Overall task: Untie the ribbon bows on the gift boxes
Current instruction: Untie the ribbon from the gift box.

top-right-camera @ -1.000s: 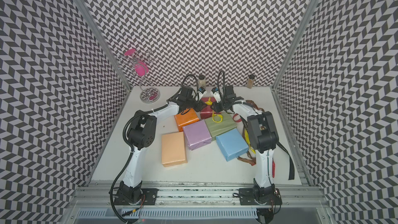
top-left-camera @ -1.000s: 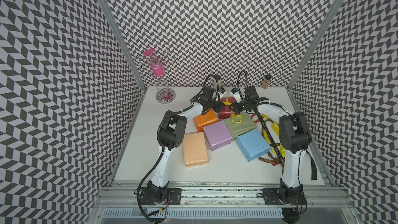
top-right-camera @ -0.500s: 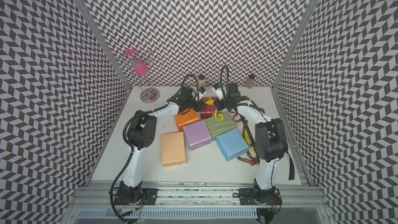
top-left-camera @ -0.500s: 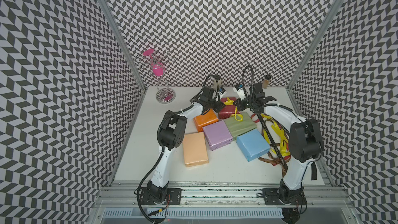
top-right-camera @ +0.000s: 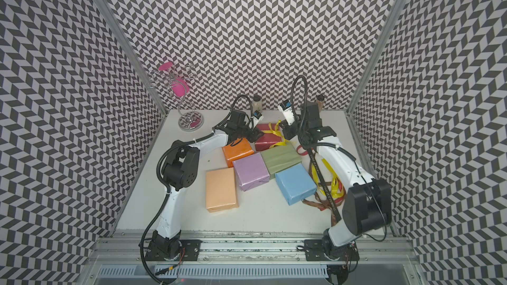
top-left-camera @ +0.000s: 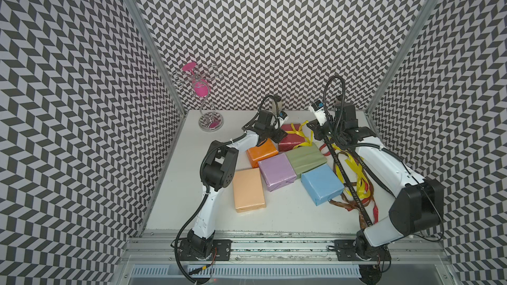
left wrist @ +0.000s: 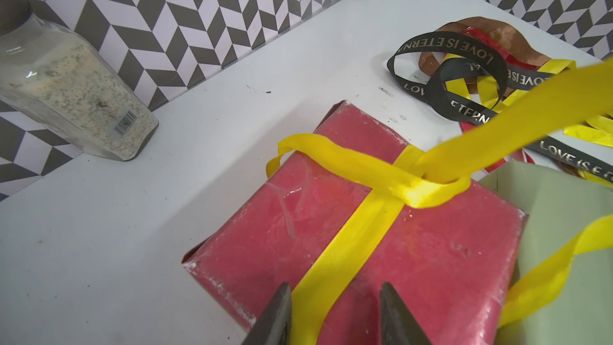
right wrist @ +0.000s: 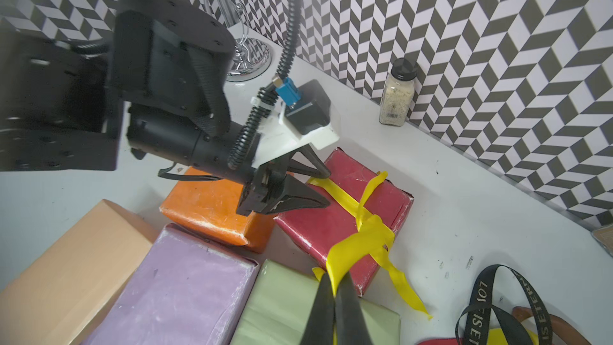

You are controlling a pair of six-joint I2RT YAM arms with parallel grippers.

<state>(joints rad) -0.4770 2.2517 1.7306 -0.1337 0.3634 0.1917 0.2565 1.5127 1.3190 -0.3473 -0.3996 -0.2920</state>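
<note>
The dark red gift box (top-left-camera: 290,140) stands at the back with a yellow ribbon (left wrist: 365,174) still knotted round it. My right gripper (right wrist: 335,280) is shut on one end of that ribbon and holds it stretched away from the knot, to the box's right (top-left-camera: 312,128). My left gripper (left wrist: 335,288) is open at the box's near-left edge, one finger on each side of the yellow band. The orange (top-left-camera: 262,152), lilac (top-left-camera: 277,169), sage green (top-left-camera: 306,159), light blue (top-left-camera: 322,183) and peach (top-left-camera: 248,189) boxes show no ribbon.
Loose ribbons (top-left-camera: 354,185), among them a black lettered one (left wrist: 464,54), lie heaped at the right under my right arm. Two spice jars (right wrist: 396,97) (top-right-camera: 319,101) stand by the back wall. A wire stand with pink pieces (top-left-camera: 203,97) is at the back left.
My right gripper has shut on the yellow ribbon and moved up and to the right, drawing it out; the loop that lay on the sage green box is gone. The left arm has not moved.
</note>
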